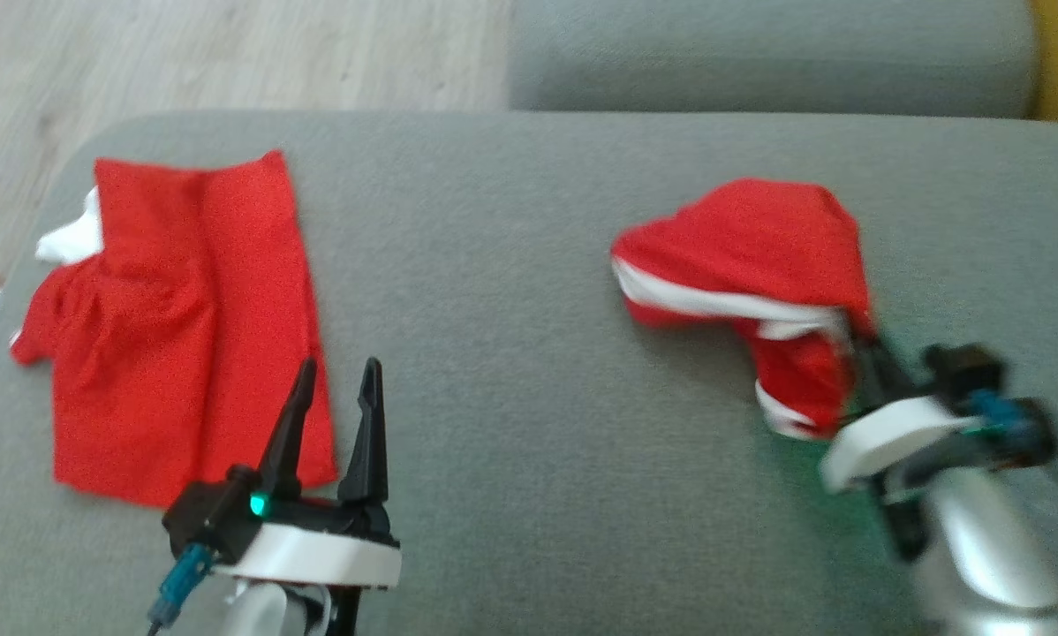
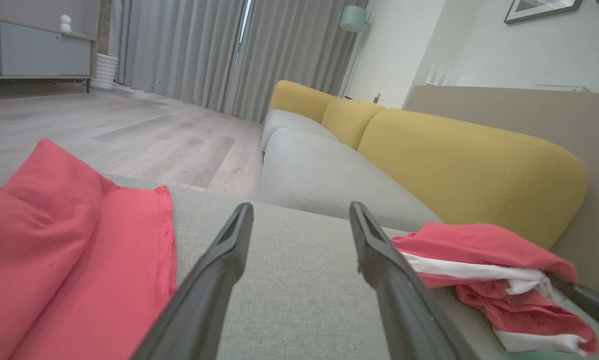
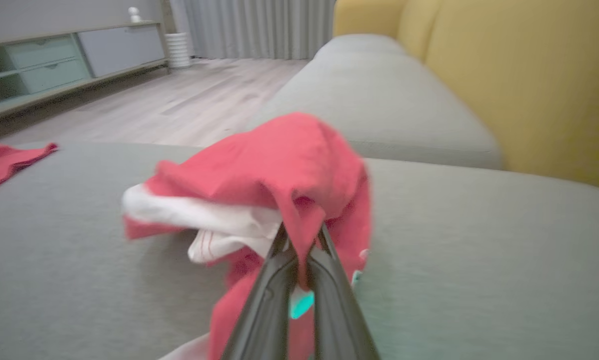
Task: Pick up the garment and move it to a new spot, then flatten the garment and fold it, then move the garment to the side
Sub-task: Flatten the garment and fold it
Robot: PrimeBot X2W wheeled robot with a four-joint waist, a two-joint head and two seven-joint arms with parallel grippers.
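Note:
A crumpled red garment with white trim lies on the right part of the grey cushion. My right gripper is shut on a fold at its near edge, and the cloth rises a little there. In the right wrist view the two dark fingers pinch red fabric of the garment between them. A second red garment lies spread flat at the left. My left gripper stands open and holds nothing, just beside the flat garment's near right corner. The left wrist view has the left gripper between both garments.
The grey seat cushion has bare room between the two garments. Another grey cushion lies beyond it, with a yellow backrest along the right. Wooden floor lies past the far left edge. A low cabinet stands far off.

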